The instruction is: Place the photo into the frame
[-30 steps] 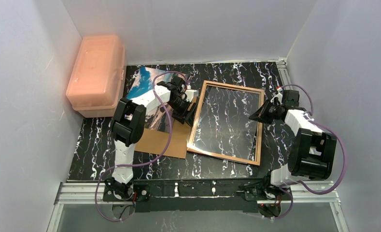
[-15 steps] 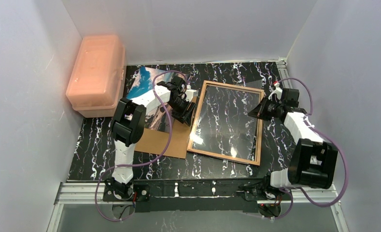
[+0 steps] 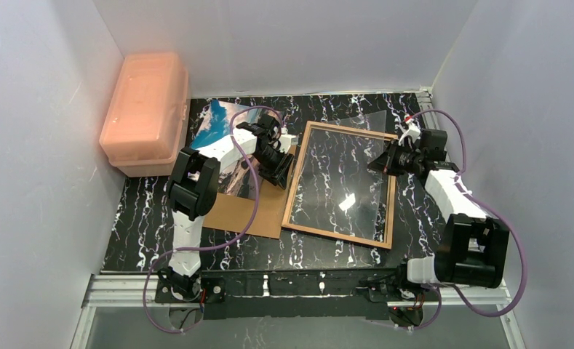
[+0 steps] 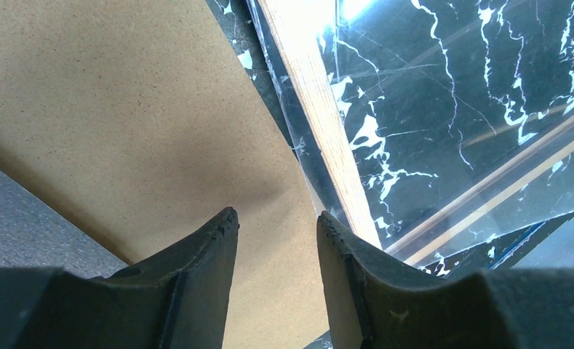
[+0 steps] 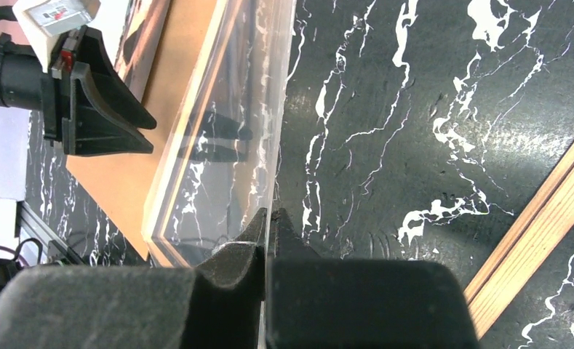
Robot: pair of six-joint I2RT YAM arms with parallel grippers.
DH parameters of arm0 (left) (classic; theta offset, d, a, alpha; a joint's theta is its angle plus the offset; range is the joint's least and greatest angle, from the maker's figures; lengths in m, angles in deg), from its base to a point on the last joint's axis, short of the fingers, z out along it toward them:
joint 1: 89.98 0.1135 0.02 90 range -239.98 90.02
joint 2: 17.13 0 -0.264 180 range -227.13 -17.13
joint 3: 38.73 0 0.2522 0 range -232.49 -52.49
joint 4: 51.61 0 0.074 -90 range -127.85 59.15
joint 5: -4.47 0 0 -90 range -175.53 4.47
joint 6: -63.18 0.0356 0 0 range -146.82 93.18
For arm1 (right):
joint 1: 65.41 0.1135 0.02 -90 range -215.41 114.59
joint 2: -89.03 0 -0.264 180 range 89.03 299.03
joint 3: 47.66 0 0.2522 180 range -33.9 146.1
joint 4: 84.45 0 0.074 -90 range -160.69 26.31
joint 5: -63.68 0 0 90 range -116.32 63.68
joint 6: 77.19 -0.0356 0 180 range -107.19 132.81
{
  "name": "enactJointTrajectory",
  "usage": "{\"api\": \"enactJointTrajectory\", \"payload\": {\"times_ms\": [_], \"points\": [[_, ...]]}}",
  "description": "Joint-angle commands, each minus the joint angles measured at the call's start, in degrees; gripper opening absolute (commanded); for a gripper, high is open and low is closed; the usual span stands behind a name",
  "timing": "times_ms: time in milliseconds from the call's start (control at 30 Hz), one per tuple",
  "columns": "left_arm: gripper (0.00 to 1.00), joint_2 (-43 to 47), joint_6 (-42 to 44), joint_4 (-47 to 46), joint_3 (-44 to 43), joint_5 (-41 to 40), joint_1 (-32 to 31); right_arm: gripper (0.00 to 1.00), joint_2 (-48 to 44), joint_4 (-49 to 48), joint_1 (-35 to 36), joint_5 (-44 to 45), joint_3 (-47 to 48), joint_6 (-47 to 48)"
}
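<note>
One each: photo (image 3: 212, 122), frame (image 3: 339, 238), board (image 3: 240, 215), pane (image 3: 335, 174)

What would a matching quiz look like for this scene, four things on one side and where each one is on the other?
Things:
1. clear pane
2. backing board
3. photo
4. orange box

Places:
A. against the left wall
B. pinched in the right gripper
C. right below the open left gripper
D. next to the box, blue sky showing

Pairs: 1-B, 2-C, 3-D, 4-A
</note>
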Motion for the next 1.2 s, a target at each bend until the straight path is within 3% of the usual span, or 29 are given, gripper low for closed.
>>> {"api": "enactJointTrajectory", "payload": {"times_ms": [0, 400, 1167], "points": [[0.42, 2.4, 0.7, 0.4, -1.8, -0.5, -0.1, 0.01, 3.2, 0.8, 0.0, 0.2, 4.2, 3.3], [0.42, 3.4, 2.4, 1.4, -1.7, -0.3, -0.2, 0.01, 11.5, 7.2, 0.0, 5.1, 9.4, 8.9], [0.41, 3.9, 2.6, 1.8, -2.5, -0.3, -1.0, 0.01, 9.0, 1.4, -0.1, 15.4, 3.3, 5.4]]}}
